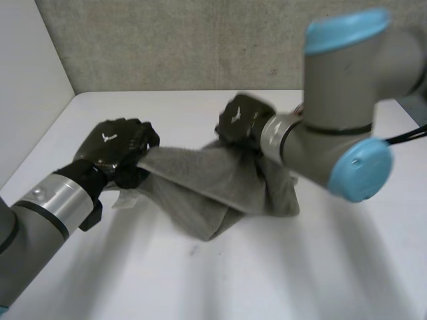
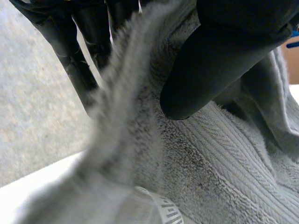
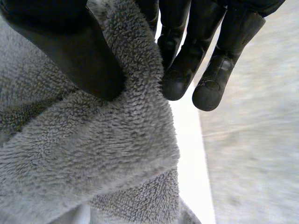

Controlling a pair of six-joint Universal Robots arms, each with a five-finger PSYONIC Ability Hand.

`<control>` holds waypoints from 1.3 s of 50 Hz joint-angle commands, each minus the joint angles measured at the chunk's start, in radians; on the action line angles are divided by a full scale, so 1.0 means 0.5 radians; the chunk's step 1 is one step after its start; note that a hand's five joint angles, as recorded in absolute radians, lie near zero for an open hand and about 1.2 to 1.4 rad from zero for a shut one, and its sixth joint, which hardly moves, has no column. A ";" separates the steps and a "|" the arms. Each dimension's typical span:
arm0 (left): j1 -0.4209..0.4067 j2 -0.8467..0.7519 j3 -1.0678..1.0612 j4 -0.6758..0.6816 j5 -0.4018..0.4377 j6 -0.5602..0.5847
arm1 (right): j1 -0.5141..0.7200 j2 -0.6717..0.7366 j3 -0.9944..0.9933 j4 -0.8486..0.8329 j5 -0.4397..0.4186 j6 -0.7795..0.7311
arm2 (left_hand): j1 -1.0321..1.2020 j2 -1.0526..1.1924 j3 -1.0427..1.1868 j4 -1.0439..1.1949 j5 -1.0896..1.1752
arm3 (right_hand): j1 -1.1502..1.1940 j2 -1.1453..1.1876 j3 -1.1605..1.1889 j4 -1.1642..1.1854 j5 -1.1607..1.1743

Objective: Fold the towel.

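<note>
A grey towel (image 1: 213,183) hangs bunched between my two hands over the white table (image 1: 200,280), its lower folds clear of the tabletop. My left hand (image 1: 117,150) grips the towel's left end; in the left wrist view the thumb (image 2: 210,60) presses the towel (image 2: 210,163) against the fingers (image 2: 77,51), and a white label (image 2: 161,207) shows at the towel's edge. My right hand (image 1: 241,120) holds the towel's far right end, raised above the table. In the right wrist view its thumb (image 3: 79,51) pinches the fluffy edge (image 3: 107,144) against the fingers (image 3: 187,51).
A grey wall (image 1: 200,47) runs along the table's far edge and a white panel (image 1: 27,87) stands at the left side. My right arm's wrist (image 1: 353,113) hangs over the table's right part.
</note>
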 commanded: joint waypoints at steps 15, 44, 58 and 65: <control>0.041 -0.187 0.022 0.040 -0.006 0.013 | -0.042 0.154 -0.177 -0.140 0.006 0.585 | 0.396 0.356 0.360 0.356 0.383 | -2.237 -2.233 -2.305 -2.330 -2.267; 0.108 -0.159 -0.015 0.043 -0.003 0.010 | -0.784 -0.620 1.410 -0.438 -0.215 0.933 | 0.396 0.356 0.360 0.356 0.383 | -1.746 -1.742 -1.815 -1.840 -1.777; 0.108 -0.159 -0.018 0.043 -0.003 0.010 | -0.784 -0.589 1.907 -0.926 -0.426 0.884 | 0.396 0.356 0.360 0.356 0.383 | -1.641 -1.637 -1.709 -1.734 -1.671; 0.108 -0.162 -0.021 0.043 0.000 0.010 | -0.778 -0.464 1.919 -1.100 -0.436 0.890 | 0.396 0.356 0.360 0.356 0.383 | -1.623 -1.619 -1.692 -1.716 -1.653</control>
